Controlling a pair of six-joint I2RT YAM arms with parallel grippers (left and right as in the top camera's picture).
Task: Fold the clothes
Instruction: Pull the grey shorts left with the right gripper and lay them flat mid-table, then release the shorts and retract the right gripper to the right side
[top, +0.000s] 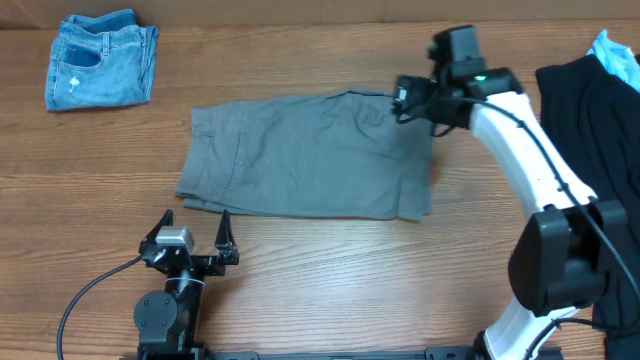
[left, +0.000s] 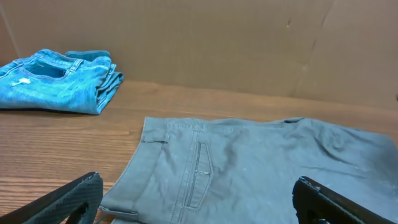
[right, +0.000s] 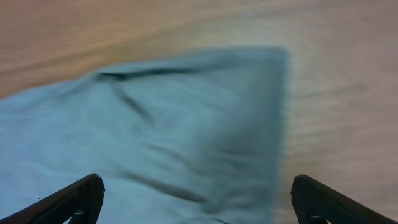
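The grey shorts (top: 310, 155) lie folded flat in the middle of the table; they also show in the left wrist view (left: 261, 168) and, blurred, in the right wrist view (right: 168, 137). My right gripper (top: 400, 100) is open and hovers over the shorts' far right corner, holding nothing. My left gripper (top: 195, 235) is open and empty near the front edge, just in front of the shorts' left end. Small faded-denim shorts (top: 102, 60) lie folded at the far left. A black garment (top: 590, 130) with light-blue cloth (top: 618, 55) on it lies at the right edge.
A brown cardboard wall (left: 249, 43) stands along the back of the wooden table (top: 330, 270). The right arm's white links (top: 530, 150) reach across the right side, over the black garment's edge.
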